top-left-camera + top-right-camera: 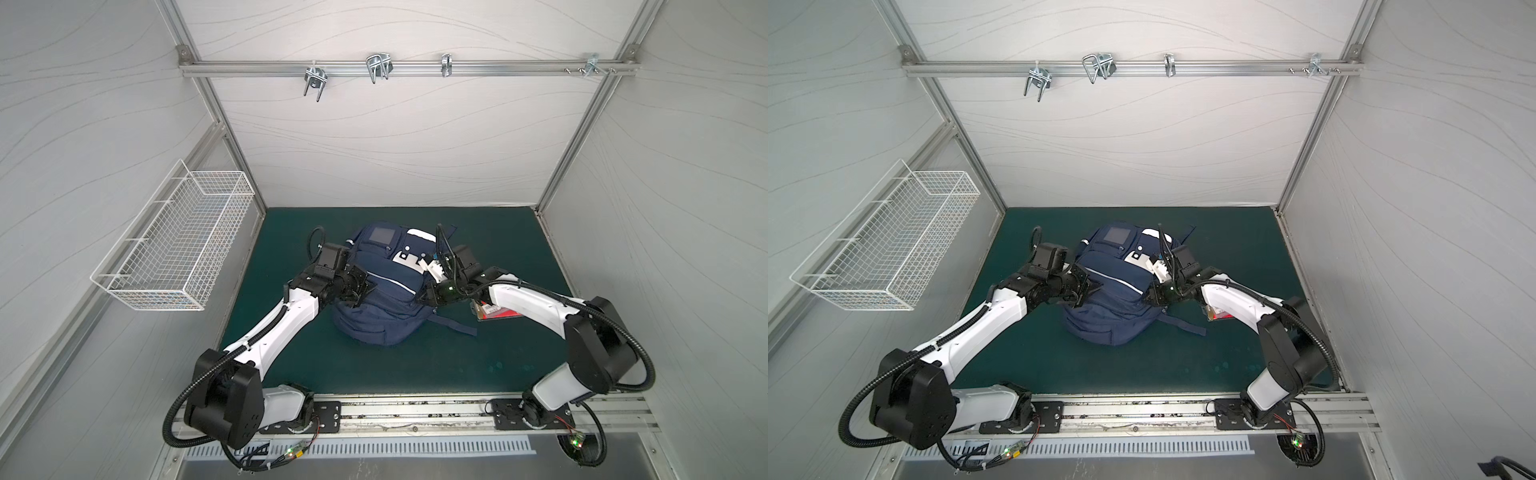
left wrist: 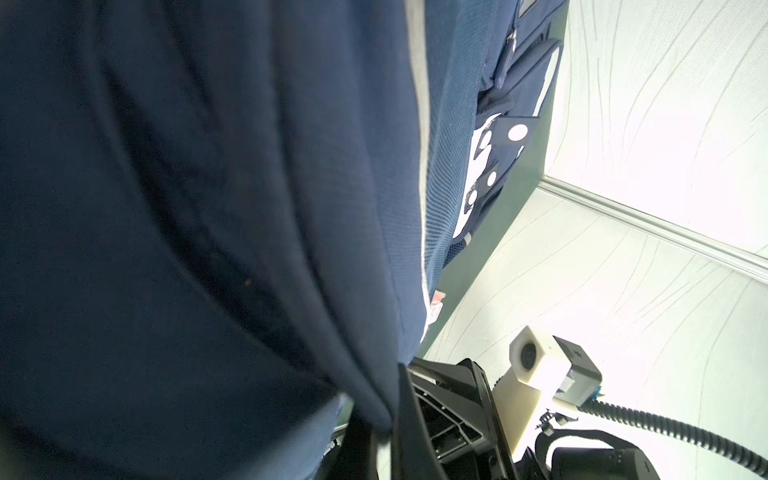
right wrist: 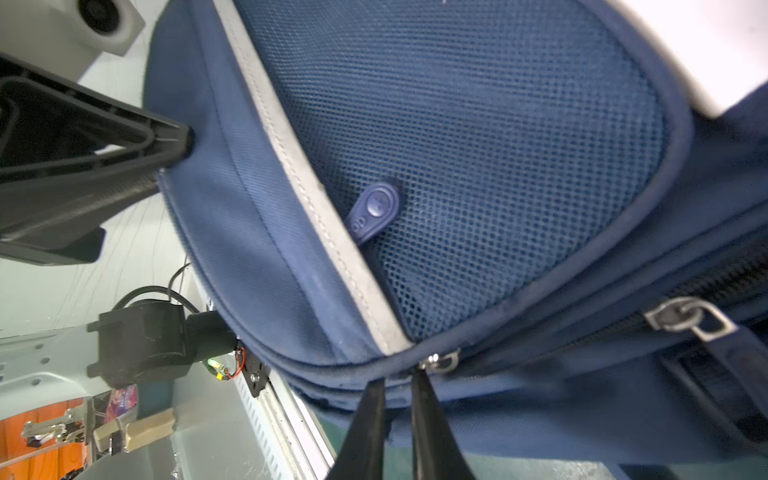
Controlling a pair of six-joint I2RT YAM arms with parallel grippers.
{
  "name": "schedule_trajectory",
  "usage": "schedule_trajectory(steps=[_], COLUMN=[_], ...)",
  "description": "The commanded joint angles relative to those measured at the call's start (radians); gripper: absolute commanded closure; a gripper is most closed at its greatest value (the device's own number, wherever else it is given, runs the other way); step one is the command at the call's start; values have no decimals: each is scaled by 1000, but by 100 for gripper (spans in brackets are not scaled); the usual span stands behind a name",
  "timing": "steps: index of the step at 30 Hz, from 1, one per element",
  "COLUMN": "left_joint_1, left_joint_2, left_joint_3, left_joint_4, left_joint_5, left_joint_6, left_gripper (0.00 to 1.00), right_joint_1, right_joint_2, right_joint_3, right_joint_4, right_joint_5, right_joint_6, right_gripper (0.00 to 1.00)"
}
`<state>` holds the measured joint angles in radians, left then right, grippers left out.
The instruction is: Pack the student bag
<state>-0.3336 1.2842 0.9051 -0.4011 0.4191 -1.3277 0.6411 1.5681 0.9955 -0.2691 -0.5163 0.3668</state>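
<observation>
Navy bag (image 1: 374,307) is lying front-up in the middle of the green mat (image 1: 415,365). Left gripper (image 1: 365,293) is clamped tight on the fabric at its left edge. Right gripper (image 3: 399,374) is at a zip slider (image 3: 442,359) on the opposite side, fingers (image 3: 426,415) nearly together with a sliver of gap, honestly can't tell if it's pinching anything

One student bag (image 1: 382,320), one basket (image 1: 174,249), two arms (image 1: 274,328) (image 1: 523,299)

bag (image 1: 386,307): frame centre, on mat (image 1: 415,374) | packet (image 1: 496,312): right of bag, on mat | basket (image 1: 166,266): left wall (image 1: 83,124) | hooks (image 1: 377,66): top rail (image 1: 498,63)
</observation>
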Motion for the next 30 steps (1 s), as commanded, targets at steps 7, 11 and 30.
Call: schedule_trajectory(steps=[7, 11, 30], left_joint_1=[1, 0, 0], left_joint_2=[-10, -9, -8], left_joint_3=[15, 20, 2], left_joint_4=[80, 80, 133], left_joint_5=[20, 19, 20], left_joint_6=[-2, -2, -42], left_gripper=[100, 100, 100], right_joint_1=[16, 30, 111], right_joint_2=[20, 46, -76], right_joint_3=[-6, 8, -23], right_joint_4=[10, 19, -124], right_joint_5=[12, 14, -10], right_joint_6=[3, 9, -27], right_gripper=[48, 69, 100])
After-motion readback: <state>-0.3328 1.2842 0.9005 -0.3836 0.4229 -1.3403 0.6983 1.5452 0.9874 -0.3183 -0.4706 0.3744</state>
